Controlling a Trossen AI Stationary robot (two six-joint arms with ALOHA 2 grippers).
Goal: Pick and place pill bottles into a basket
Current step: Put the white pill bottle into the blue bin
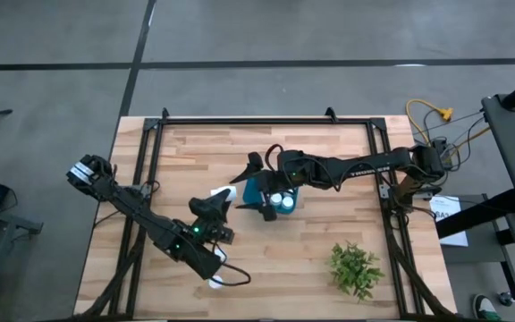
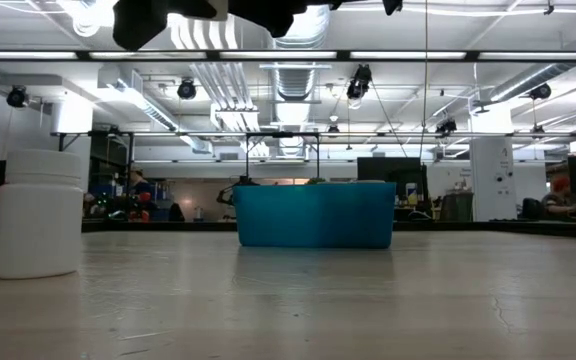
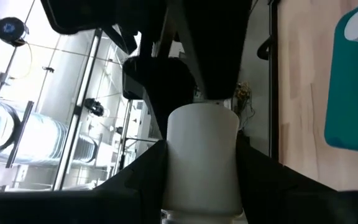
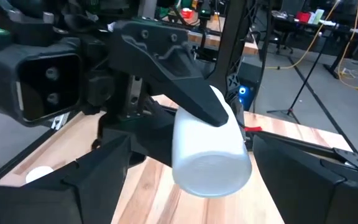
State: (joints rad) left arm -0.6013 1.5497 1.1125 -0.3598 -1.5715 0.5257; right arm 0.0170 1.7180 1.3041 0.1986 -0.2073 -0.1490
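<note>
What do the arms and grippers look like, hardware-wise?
Both arms are matte black and jointed. The right arm carries white lettering along its link; the left arm has a green LED near the wrist. The left gripper and right gripper have black angular fingers.
</note>
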